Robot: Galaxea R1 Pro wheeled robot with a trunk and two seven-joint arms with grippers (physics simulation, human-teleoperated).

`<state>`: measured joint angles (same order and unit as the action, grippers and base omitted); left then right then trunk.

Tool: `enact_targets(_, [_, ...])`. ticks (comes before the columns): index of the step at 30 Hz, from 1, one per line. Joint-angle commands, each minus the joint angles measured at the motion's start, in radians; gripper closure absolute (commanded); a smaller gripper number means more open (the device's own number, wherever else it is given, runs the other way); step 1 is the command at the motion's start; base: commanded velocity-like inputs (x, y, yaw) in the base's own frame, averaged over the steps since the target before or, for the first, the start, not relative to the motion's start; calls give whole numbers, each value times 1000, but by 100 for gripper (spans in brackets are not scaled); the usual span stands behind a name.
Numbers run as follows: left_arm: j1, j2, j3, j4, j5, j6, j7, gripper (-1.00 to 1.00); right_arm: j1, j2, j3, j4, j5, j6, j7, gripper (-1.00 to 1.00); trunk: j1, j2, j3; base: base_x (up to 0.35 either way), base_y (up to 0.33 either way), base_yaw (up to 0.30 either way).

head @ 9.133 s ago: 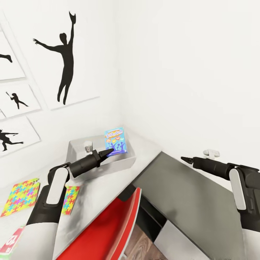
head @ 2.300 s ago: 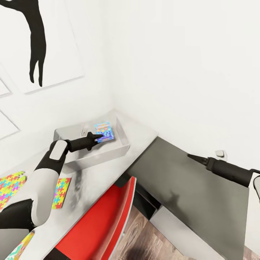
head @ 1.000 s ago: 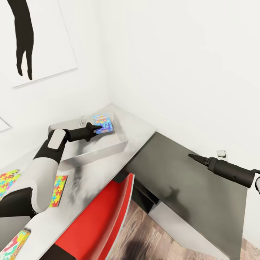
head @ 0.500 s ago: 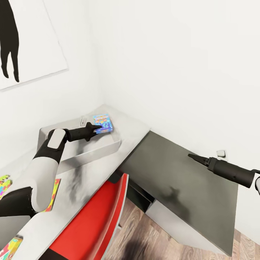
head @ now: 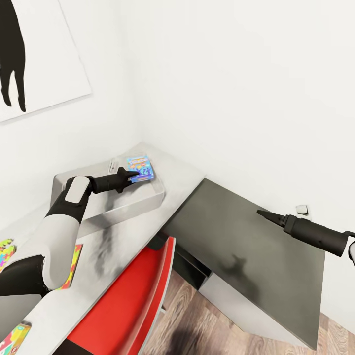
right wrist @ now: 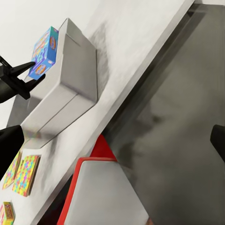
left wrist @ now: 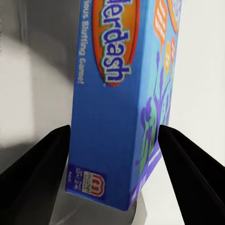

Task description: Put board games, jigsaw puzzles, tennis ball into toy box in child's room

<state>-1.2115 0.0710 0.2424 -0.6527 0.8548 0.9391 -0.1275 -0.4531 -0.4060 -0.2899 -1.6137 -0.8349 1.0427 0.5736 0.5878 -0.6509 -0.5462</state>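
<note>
My left gripper (head: 132, 176) is shut on the small blue board game (head: 140, 169) and holds it tilted over the far end of the light-grey toy box (head: 123, 207). In the left wrist view the blue box (left wrist: 122, 93) sits between both black fingers (left wrist: 37, 164), with the tray's grey inside behind it. Two jigsaw puzzles (right wrist: 23, 174) lie flat on the pale table (head: 128, 231), nearer me than the tray; one puzzle's edge (head: 74, 266) shows beside my left arm. My right gripper (head: 260, 212) hangs open and empty above the dark-grey side cabinet (head: 246, 246).
A red chair (head: 128, 305) stands tucked against the table's front edge, below the toy box. A colourful box corner (head: 12, 337) lies on the table at the near left. White walls close the corner behind the tray. Wood floor shows beyond the cabinet.
The view has swung right, shifting everything leftward. The blue box came down from upright above the tray to a low tilt over it. In the last half second nothing moved.
</note>
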Motion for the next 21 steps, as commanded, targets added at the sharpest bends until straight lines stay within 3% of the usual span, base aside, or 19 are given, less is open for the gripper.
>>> enact_targets(1, [-1,-1,4,0,-9,5,-9,100,-1,0,-1,0,6,4,8,-100,0,-1,-2,0,0,-3])
enact_targets(21, [0,1,8,1,-10,4,-10,100,-1,0,0,0,5,4,8,-100,0,-1,-29,0,0,0])
